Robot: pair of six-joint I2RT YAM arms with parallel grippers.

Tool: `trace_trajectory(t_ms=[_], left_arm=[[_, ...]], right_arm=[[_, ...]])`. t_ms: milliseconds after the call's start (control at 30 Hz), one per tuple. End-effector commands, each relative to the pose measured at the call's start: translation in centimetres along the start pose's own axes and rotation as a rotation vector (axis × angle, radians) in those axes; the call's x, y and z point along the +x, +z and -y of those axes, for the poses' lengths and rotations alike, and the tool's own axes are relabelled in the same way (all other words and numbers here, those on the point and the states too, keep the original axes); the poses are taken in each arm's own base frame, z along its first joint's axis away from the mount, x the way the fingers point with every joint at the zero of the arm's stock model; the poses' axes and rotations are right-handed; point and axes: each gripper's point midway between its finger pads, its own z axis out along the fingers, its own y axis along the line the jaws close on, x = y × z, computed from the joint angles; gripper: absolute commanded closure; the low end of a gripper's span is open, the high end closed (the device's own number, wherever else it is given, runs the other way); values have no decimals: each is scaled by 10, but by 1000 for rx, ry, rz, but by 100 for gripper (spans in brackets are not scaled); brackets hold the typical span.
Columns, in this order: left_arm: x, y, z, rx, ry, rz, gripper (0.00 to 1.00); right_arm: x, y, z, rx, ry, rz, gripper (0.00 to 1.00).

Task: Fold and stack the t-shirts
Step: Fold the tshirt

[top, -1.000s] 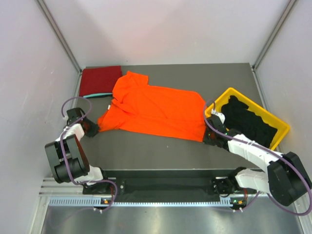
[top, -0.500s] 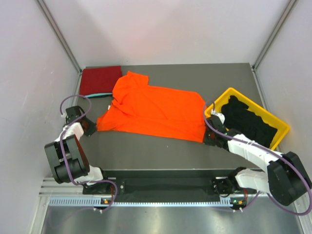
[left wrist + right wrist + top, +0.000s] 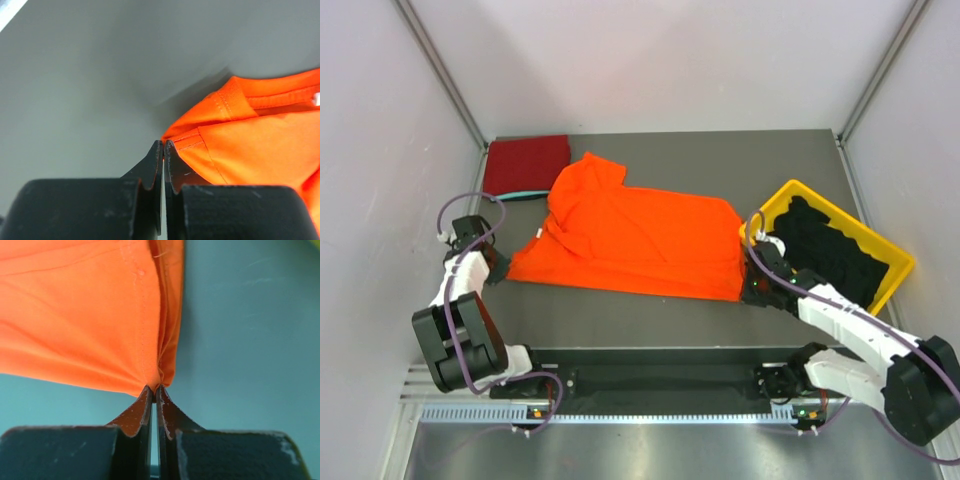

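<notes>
A bright orange t-shirt (image 3: 630, 235) lies spread across the middle of the table. My left gripper (image 3: 502, 270) is shut on its near left corner; in the left wrist view the fingertips (image 3: 164, 143) pinch the hem of the orange cloth (image 3: 250, 145). My right gripper (image 3: 748, 290) is shut on the near right corner, where the fabric (image 3: 85, 315) bunches into the tips (image 3: 154, 388). A folded dark red t-shirt (image 3: 525, 163) sits at the back left, with a teal edge (image 3: 520, 195) showing beneath it. Black t-shirts (image 3: 825, 245) are heaped to the right.
The black shirts lie in a yellow plastic bin (image 3: 772, 203) at the right, just behind my right arm. Pale enclosure walls stand close on the left and right sides. The table's near edge runs just in front of both grippers.
My left gripper has shut on the shirt's left corner and pulled it left and nearer. The right gripper drew its corner nearer too, so the near hem is now stretched straighter.
</notes>
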Motion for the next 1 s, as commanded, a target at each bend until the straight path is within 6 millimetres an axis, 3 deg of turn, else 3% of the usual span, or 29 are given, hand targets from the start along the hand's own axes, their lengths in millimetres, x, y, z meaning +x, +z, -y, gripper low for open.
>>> trace_trajectory(t_ms=[0, 133, 167, 267, 300, 367, 533, 600, 733, 767, 833, 867, 933, 967], left_arm=[[-10, -8, -13, -72, 45, 48, 100], [-11, -8, -10, -80, 46, 33, 98], [-13, -9, -9, -78, 49, 34, 90], [-33, -23, 3, -40, 65, 79, 79], [-45, -30, 12, -5, 76, 105, 71], [-60, -45, 31, 64, 113, 131, 68], [-45, -63, 98, 163, 344, 110, 65], [-32, -66, 121, 196, 401, 81, 65], [-32, -69, 149, 336, 369, 94, 65], [-33, -68, 151, 345, 351, 98, 65], [-36, -68, 161, 417, 312, 73, 65], [-35, -64, 162, 434, 271, 48, 65], [-56, -58, 160, 498, 157, 51, 65], [-53, -58, 163, 566, 96, 2, 66]], right_arm=[[19, -5, -3, -24, -3, -59, 100], [29, -2, -3, -17, -8, -84, 100], [28, -3, -4, -21, -9, -83, 98], [22, -9, -8, -29, -5, -73, 86], [20, -11, -9, -31, -2, -71, 82], [13, -18, -14, -45, 1, -59, 74], [-4, -31, -34, -125, -1, -25, 66], [-16, -37, -56, -234, -44, 6, 65], [-49, -46, -105, -422, -66, 100, 65], [-70, -47, -125, -464, -63, 144, 65], [-87, -48, -154, -520, -82, 167, 65], [-108, -46, -181, -551, -89, 194, 64], [-118, -44, -216, -584, -137, 217, 63], [-134, -36, -242, -596, -149, 235, 63]])
